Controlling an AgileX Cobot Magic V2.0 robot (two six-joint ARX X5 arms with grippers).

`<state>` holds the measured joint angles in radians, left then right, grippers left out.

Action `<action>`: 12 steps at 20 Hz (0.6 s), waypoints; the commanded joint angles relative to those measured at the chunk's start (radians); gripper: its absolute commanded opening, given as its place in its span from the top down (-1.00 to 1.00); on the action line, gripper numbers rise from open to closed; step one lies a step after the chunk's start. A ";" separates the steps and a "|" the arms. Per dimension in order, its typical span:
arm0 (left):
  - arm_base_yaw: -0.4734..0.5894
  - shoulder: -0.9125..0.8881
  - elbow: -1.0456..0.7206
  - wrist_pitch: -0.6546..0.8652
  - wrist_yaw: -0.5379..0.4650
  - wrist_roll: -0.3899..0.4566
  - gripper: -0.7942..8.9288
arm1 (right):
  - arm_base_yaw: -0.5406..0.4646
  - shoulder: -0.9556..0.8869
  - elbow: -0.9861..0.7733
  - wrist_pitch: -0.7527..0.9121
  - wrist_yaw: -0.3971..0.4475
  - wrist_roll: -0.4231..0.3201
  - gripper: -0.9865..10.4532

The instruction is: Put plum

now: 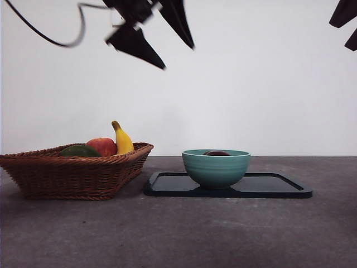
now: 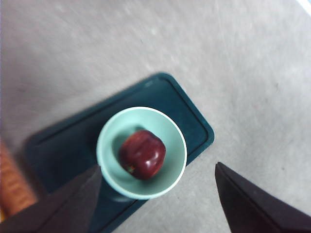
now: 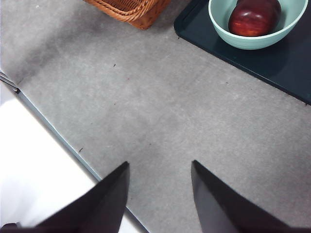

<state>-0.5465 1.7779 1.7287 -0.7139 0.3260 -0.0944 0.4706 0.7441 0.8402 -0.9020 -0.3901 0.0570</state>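
- Hanging high above the table with nothing between its two black jaws, the left gripper (image 2: 158,194) is spread wide; in the front view it is the dark pair of pointed tips (image 1: 167,47) near the top, above the gap between basket and bowl, with a black cable (image 1: 50,40) looping off toward the upper left.
- Directly beneath that gripper, in its wrist view, sits the dark purple-maroon, glossy rounded plum (image 2: 142,155), resting inside the pale teal ceramic bowl (image 2: 109,130) and not touched by any jaw.
- The right wrist view shows the same plum (image 3: 254,17) lying against the bowl's inner wall (image 3: 221,22); from the front only its dark top (image 1: 217,153) peeks above the bowl's rim (image 1: 216,167).
- The bowl stands on a flat, dark rectangular tray with a raised lip (image 1: 279,187), which lies on the grey table (image 1: 178,234).
- Just beside the tray's left end is a brown woven wicker basket (image 1: 72,176); it holds a yellow banana (image 1: 122,140) standing up, a red apple (image 1: 101,146) and a dark green fruit (image 1: 79,151).
- The right gripper (image 3: 160,194) waits off to the side over bare grey table near its edge, jaws apart and holding nothing; in the front view it shows as black tips at the top right corner (image 1: 346,22).
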 commanded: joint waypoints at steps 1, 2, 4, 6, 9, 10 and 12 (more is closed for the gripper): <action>-0.029 0.088 0.068 0.006 -0.004 0.059 0.07 | 0.007 0.005 0.007 0.008 -0.003 0.007 0.47; -0.035 0.116 0.083 0.006 -0.004 0.085 0.07 | 0.007 0.005 0.007 0.008 -0.003 0.007 0.47; -0.046 0.168 0.100 0.011 -0.004 0.153 0.07 | 0.007 0.005 0.007 0.007 -0.003 0.011 0.47; -0.053 0.207 0.100 0.011 -0.004 0.229 0.07 | 0.007 0.005 0.007 0.006 -0.003 0.011 0.47; -0.060 0.262 0.100 0.012 -0.004 0.341 0.07 | 0.007 0.005 0.007 0.007 -0.003 0.010 0.47; -0.065 0.280 0.100 0.018 -0.004 0.373 0.07 | 0.007 0.005 0.007 0.007 -0.003 0.011 0.47; -0.073 0.310 0.100 0.042 -0.004 0.413 0.07 | 0.007 0.005 0.007 0.007 -0.003 0.011 0.47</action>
<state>-0.6086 2.0655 1.7962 -0.6842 0.3195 0.2668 0.4706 0.7441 0.8402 -0.9020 -0.3901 0.0574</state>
